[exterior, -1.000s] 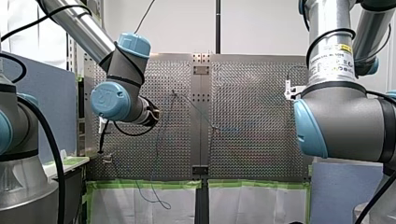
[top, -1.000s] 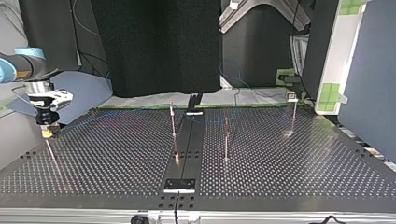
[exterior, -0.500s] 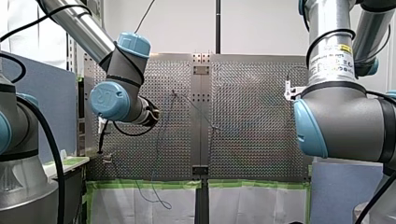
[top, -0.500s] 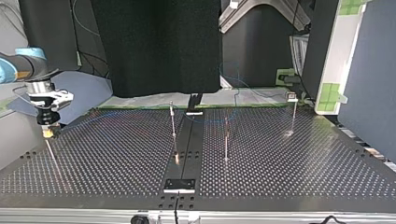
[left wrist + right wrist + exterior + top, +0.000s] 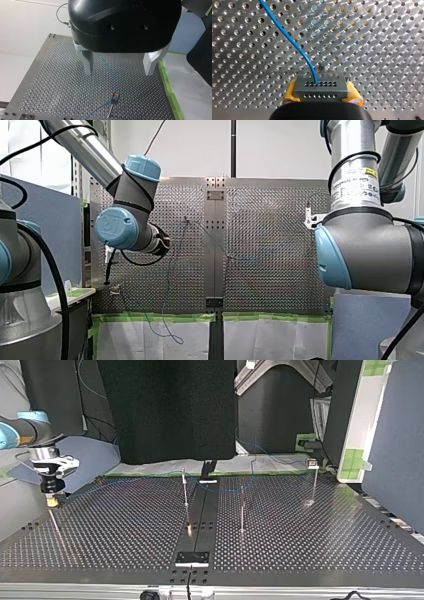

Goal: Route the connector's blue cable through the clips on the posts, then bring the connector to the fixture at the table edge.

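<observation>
Connector (image 5: 320, 87) sits pinched between my right fingers (image 5: 290, 93), blue cable (image 5: 287, 35) strung across to the posts (image 5: 186, 492); left fingers (image 5: 87, 62) spread.

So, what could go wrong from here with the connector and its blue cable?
1. My right gripper holds the connector close to a thin post; a careless move could strike it.
2. The blue cable passes through a clip on another post; pulling too hard might tug it out.
3. My left gripper is open and holds nothing, so the cable's slack is unguided and may snag.
</observation>
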